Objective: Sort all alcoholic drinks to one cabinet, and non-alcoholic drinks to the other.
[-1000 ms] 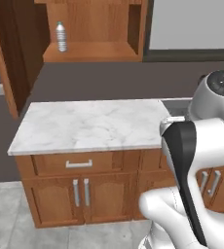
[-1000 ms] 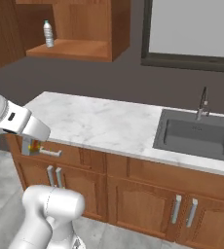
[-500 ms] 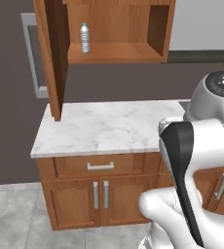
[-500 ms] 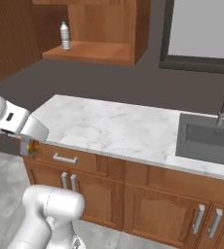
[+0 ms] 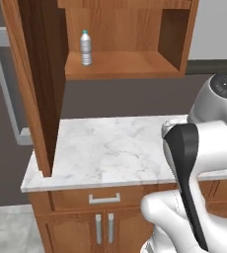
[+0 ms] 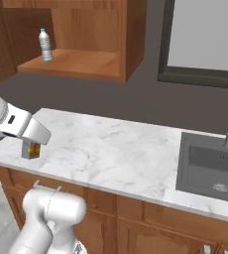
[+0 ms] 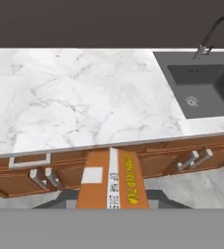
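A clear water bottle (image 5: 86,47) with a blue cap, the non-alcoholic drink, stands upright at the left of the shelf in an open wooden wall cabinet (image 5: 130,66). The right base view has the same bottle (image 6: 45,44) and cabinet (image 6: 81,63). My gripper (image 6: 30,149) hangs in front of the counter, well below the shelf. It is shut on an orange carton (image 7: 111,177) with a white stripe and yellow lettering. In the hand view the gripper (image 7: 112,199) looks across the counter. The alcoholic drinks are out of view.
The cabinet's tall dark door (image 5: 34,84) stands open and hangs above the marble counter (image 5: 110,148). A dark sink (image 6: 210,166) with a faucet (image 7: 212,31) lies at the counter's right. Below are a drawer (image 5: 104,198) and base cabinet doors. The open door's grey handle is at the left.
The base has driven, so both base views have shifted: cabinet and counter now sit closer and more central. The gripper keeps its hold on the carton.
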Controlling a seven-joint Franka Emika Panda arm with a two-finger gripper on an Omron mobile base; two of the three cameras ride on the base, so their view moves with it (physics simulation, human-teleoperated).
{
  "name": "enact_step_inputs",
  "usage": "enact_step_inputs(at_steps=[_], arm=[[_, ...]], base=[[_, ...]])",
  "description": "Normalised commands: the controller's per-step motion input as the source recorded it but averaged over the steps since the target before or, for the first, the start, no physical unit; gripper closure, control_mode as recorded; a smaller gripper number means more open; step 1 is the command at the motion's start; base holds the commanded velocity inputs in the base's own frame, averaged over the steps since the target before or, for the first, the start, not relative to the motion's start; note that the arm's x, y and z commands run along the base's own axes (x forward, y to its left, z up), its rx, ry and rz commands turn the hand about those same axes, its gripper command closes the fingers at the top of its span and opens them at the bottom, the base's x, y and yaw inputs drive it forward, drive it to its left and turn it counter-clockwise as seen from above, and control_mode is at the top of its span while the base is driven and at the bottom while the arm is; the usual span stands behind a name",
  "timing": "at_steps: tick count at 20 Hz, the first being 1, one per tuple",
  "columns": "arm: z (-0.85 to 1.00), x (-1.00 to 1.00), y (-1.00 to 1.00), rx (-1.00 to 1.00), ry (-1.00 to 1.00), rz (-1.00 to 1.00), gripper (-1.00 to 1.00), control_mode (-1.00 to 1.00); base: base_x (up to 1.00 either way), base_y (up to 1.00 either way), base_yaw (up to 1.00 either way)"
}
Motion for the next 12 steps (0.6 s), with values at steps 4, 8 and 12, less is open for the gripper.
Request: enact_step_inputs(at_steps=[4, 8, 12], arm=[[0.0, 0.0, 0.0, 0.0, 0.0, 0.0, 1.0, 1.0], [0.0, 0.0, 0.0, 0.0, 0.0, 0.0, 1.0, 1.0], [0.0, 0.0, 0.0, 0.0, 0.0, 0.0, 1.0, 1.0]], base=[[0.73, 0.1, 0.0], [0.75, 0.15, 0.0], [0.76, 0.29, 0.0]])
